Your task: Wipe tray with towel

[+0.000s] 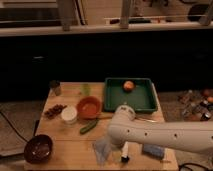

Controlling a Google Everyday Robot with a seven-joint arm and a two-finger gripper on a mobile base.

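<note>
Camera view: a dimly lit wooden tabletop (70,137) seen from the front and above. The dark green tray (114,100) sits at the far right corner, with a small orange ball (129,85) lying inside it. The towel (102,149), a pale grey-blue scrap of cloth, lies flat near the middle of the near edge, well apart from the tray. The robot's white arm (160,135) reaches in from the right edge. Its pincer (125,156) points down just beside the towel's right side; whether it is wide or narrow cannot be told. A blue sponge (152,150) lies beyond the pincer, towards the near right corner. The towel looks thin, light and floppy, so it would likely bunch and drape when lifted. A pinch near its centre or on a raised fold seems the safest hold. An orange bowl (89,106), a white cup (68,114) and a green vegetable (89,126) sit left of centre, and a dark bowl (38,148) sits at the near left corner. The way from towel to tray along the right side appears open, though the towel lies close to the near edge and could slide off.
</note>
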